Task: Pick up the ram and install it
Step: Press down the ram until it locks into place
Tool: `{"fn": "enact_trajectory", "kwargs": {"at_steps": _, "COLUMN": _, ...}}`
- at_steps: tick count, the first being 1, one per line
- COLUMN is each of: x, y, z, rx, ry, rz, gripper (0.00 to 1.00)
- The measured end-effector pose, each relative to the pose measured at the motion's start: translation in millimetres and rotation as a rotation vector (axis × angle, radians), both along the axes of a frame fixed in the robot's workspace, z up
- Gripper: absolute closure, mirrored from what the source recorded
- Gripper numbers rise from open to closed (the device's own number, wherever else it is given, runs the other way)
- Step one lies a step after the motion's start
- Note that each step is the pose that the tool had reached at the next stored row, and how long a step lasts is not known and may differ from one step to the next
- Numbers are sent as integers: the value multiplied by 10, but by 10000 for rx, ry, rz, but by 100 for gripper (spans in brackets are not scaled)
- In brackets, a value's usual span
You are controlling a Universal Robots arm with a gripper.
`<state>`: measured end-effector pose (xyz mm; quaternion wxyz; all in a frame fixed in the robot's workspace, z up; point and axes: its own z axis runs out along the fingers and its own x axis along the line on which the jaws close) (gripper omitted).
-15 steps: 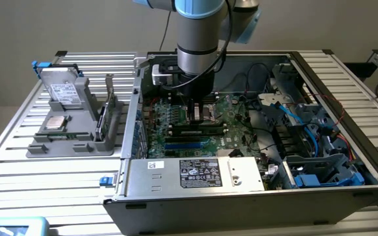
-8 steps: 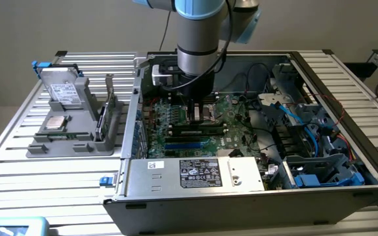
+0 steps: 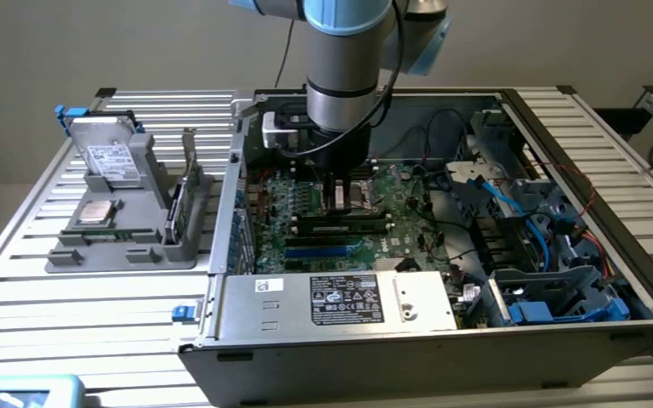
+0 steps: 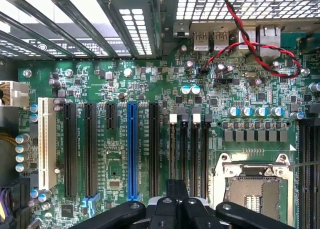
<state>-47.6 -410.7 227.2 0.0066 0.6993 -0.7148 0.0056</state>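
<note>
gripper (image 4: 178, 188): fingers closed tight, nothing seen clamped betw. them; tip hung low over the mobo (image 4: 115, 89), at one end of the memory slots (image 4: 195, 149).
why shut: prob. to make one narrow blunt tip for bearing on a thin edge, not for grasping.
ram (image 3: 338, 228): stood edge-up along the slot bank, just in front of the gripper in the exterior view. I read it as already in a slot. Fully seated? Couldn't tell. Tip touching it or just above? Couldn't tell.
why edge-up: only way its contact edge meets a slot.
CPU socket (image 4: 255, 189): just beside the slots, apart from the gripper.
blue slot (image 4: 132, 149): on the slots' other side, nothing in it.
arm (image 3: 343, 76): stood vertical into the open case (image 3: 440, 361), prob. so any push went straight down.
grey fixture (image 3: 133, 246): outside the case, exterior view's left. Processor chip (image 3: 94, 212) lay flat and expansion card (image 3: 190, 183) stood upright, prob. for taking from above.
</note>
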Motion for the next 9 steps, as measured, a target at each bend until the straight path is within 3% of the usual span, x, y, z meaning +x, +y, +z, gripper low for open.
{"fn": "enact_trajectory", "kwargs": {"at_steps": 9, "x": 1, "y": -9, "z": 0, "rx": 0, "ry": 10, "rz": -3, "gripper": 89}}
